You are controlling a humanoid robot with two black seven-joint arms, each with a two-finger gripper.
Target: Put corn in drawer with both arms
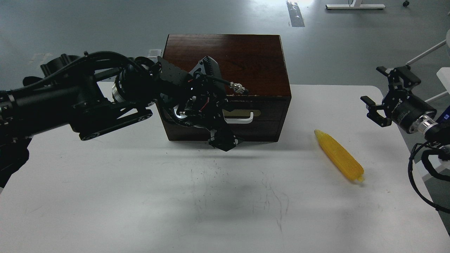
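Note:
The yellow corn (339,156) lies on the white table (105,182), right of the dark brown box (228,59), with its tip toward the box. The drawer (270,111) is closed. Only the right part of its white handle (244,119) shows. My left arm reaches across the box's front, and its gripper (222,138) hangs in front of the drawer's left half. It is too dark to tell its fingers apart. My right gripper (386,94) is open and empty above the table's right edge, up and right of the corn.
Black cables (416,175) hang off my right arm beyond the table's right edge. White chair legs (422,56) stand on the floor at the far right. Pen scuffs mark the table's middle.

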